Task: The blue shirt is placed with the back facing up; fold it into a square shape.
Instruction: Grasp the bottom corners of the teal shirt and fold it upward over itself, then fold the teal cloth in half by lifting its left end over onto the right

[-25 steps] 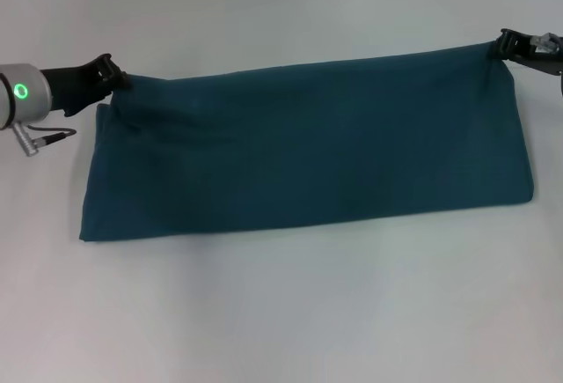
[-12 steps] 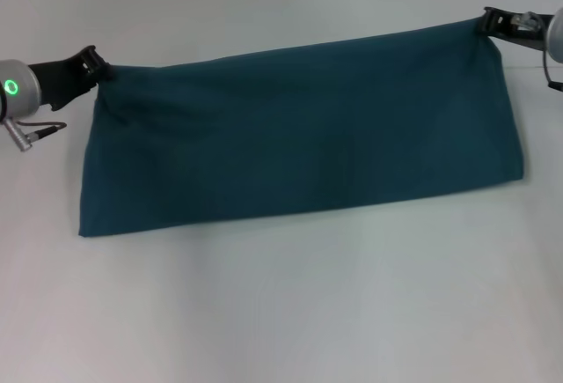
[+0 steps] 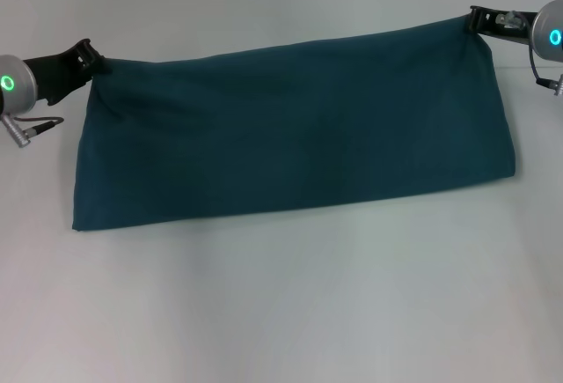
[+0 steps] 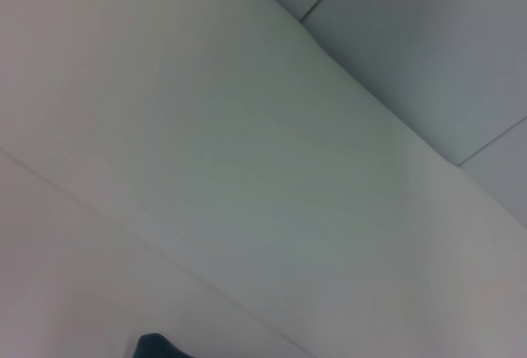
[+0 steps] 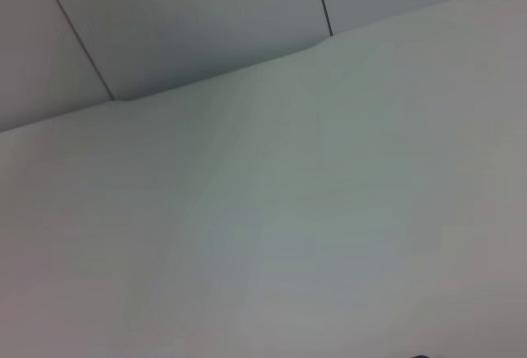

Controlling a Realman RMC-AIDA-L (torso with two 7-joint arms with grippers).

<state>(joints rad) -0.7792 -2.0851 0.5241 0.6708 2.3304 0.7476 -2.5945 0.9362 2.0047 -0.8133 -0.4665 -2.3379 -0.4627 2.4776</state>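
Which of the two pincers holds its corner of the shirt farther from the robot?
The right pincer: its corner of the shirt lies farther back than the left pincer's corner.

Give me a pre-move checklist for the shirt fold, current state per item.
1. Left gripper shut on the far left corner of the blue shirt: ok.
2. Right gripper shut on the far right corner: ok.
3. Far edge between the two grippers taut, without sag: ok; it runs nearly straight.
4. Cloth free of bunching: mostly ok; light creases near both held corners only.
5. Near edge clear of the table: no; it rests on the table.
6. Grip depth at each corner: cannot tell; neither wrist view shows a pinch.
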